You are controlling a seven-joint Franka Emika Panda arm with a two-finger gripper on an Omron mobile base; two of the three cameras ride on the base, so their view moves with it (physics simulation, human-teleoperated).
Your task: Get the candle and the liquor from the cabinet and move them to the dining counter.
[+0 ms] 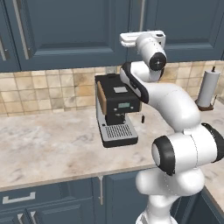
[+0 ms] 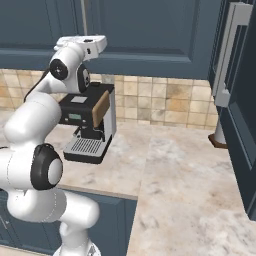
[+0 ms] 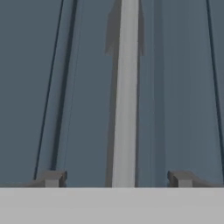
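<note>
The gripper [image 3: 117, 178] is held open, its fingertips [image 3: 53, 178] spread to either side of the silver bar handle [image 3: 126, 96] of the closed cabinet [image 1: 78, 30], seen at twelve o'clock above the coffee machine [image 1: 117, 109].

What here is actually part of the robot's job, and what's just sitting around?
Part of the job:
- cabinet, doors shut
- its silver bar handle
- gripper, open either side of that handle

Just there:
- coffee machine
- paper-towel roll
- tile-backed counter
</note>
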